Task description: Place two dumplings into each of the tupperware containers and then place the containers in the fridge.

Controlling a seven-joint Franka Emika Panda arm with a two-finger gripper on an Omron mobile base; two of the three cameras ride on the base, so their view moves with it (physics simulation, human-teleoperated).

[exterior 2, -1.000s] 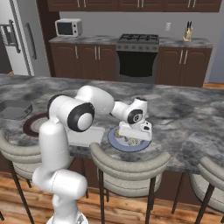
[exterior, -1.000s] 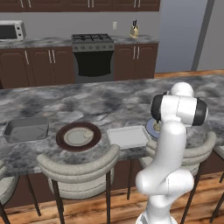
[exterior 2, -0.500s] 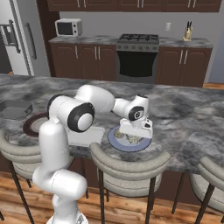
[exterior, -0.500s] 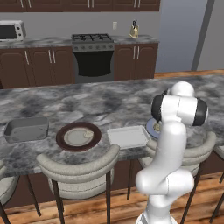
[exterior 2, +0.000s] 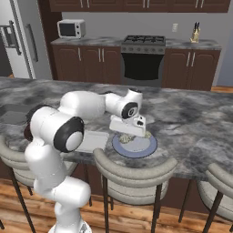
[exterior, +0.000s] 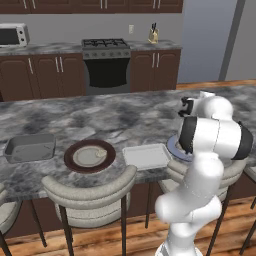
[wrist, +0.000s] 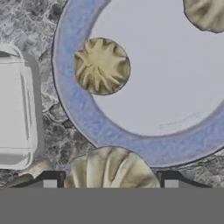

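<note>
Since a second ago, when the gripper hung wide open low over the blue-rimmed plate, its jaws have drawn in and now pinch a dumpling: in the hand view the pleated lump sits squarely between the two dark fingertips, touching both. The right base view shows the hand raised a little above where it was half a second ago, which suggests the dumpling is off the plate, though the lift is slight. Two more dumplings lie on the plate, one near its rim and one at the far edge of the hand view.

The whitish container sits on the bench just beside the blue-rimmed plate, and looks empty from here. The dark grey container is well apart, at the far left of the bench beyond the brown-rimmed plate; its inside is hard to read. The fridge stands at the left of the room, doors shut.

In my judgement the pick is made and the task is early: the next move is a short carry to the whitish container, keeping the grip steady so the soft lump does not slip.
</note>
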